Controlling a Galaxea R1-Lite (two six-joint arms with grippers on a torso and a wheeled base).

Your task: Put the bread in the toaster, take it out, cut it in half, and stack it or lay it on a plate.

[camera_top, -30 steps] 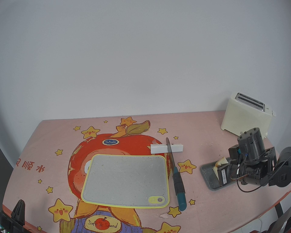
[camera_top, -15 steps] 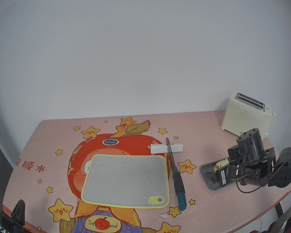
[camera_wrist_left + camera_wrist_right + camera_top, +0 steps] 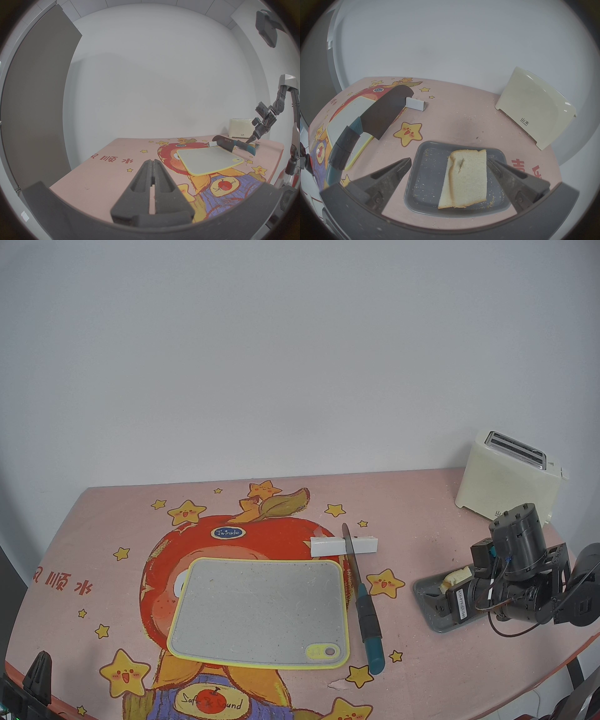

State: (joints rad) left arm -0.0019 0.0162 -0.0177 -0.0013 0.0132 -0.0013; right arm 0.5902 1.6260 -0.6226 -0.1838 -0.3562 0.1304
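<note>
Right pincer (image 3: 448, 161): spread wide and gripping nothing, low over the tray, one finger on each side of the bread.
Left pincer (image 3: 153, 175): closed, fingers pressed together, empty, at the near left corner of the tabletop (image 3: 425, 521).
Bread (image 3: 467, 178): pale slice inside the tray, one fingertip just beside its edge.
Tray (image 3: 428, 184): grey, crumb-dusted, by the right edge, nearer than the toaster.
Toaster (image 3: 509, 480): cream, upright, far right corner.
Knife (image 3: 365, 609): between cutting board and tray, blade propped on a white block (image 3: 344, 545), teal handle nearest the robot.
Cutting board (image 3: 259, 612): grey, yellow-rimmed, mid-tabletop.
</note>
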